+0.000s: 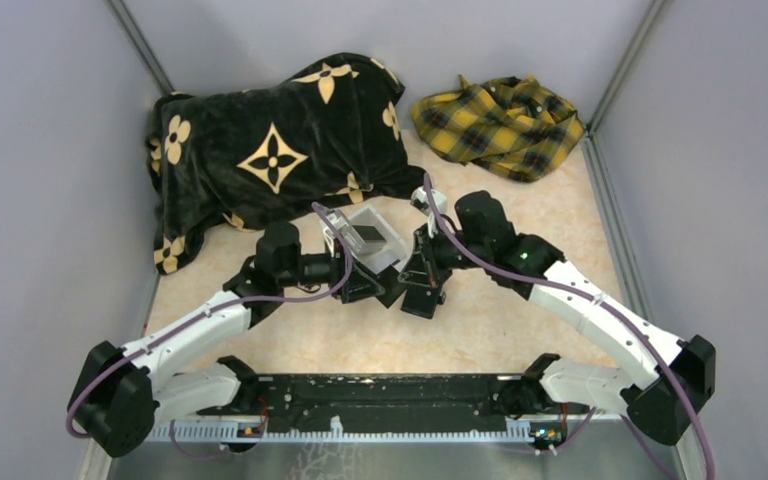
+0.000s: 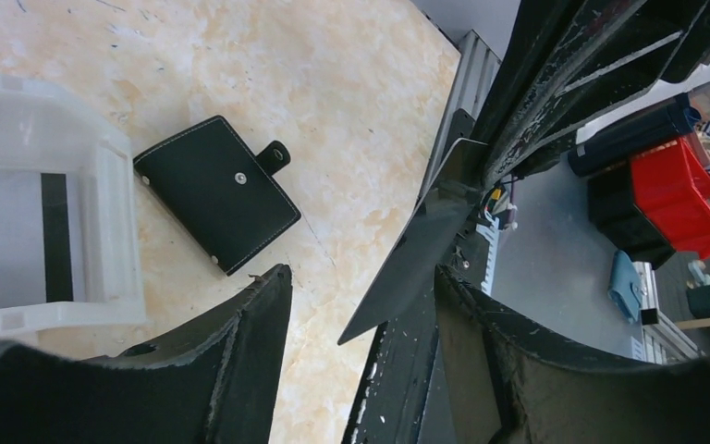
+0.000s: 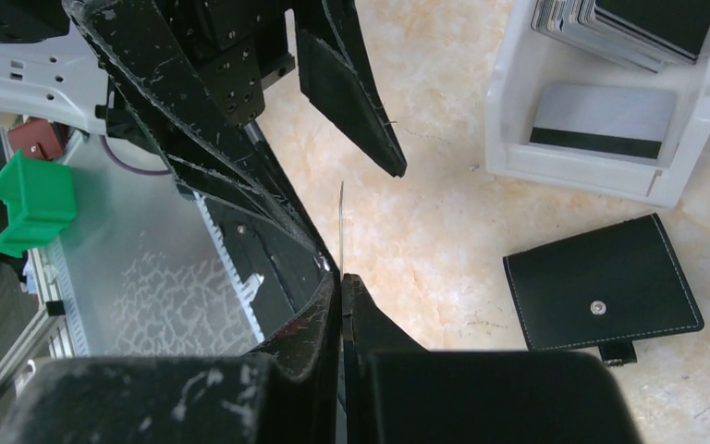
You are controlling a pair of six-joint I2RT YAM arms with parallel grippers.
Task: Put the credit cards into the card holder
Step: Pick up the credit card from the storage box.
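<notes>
My left pincer (image 2: 362, 277) stands spread, one finger on each side of the card (image 2: 416, 250), and as far as I can tell it touches neither face. The card is thin, light, stiff and glossy. Expect it to slide out of a shallow pinch and to bow if taken by a corner. Grip it across the flat faces, near the free end, clear of the other fingers. My right pincer (image 3: 342, 282) is pressed together on this same card, which shows edge-on above its tips. Further right, the card holder (image 3: 601, 282) lies folded shut on the table (image 3: 444, 213). It looks soft and will need opening first. More cards (image 3: 601, 120) rest in the clear box (image 3: 508, 111) just beside it.
</notes>
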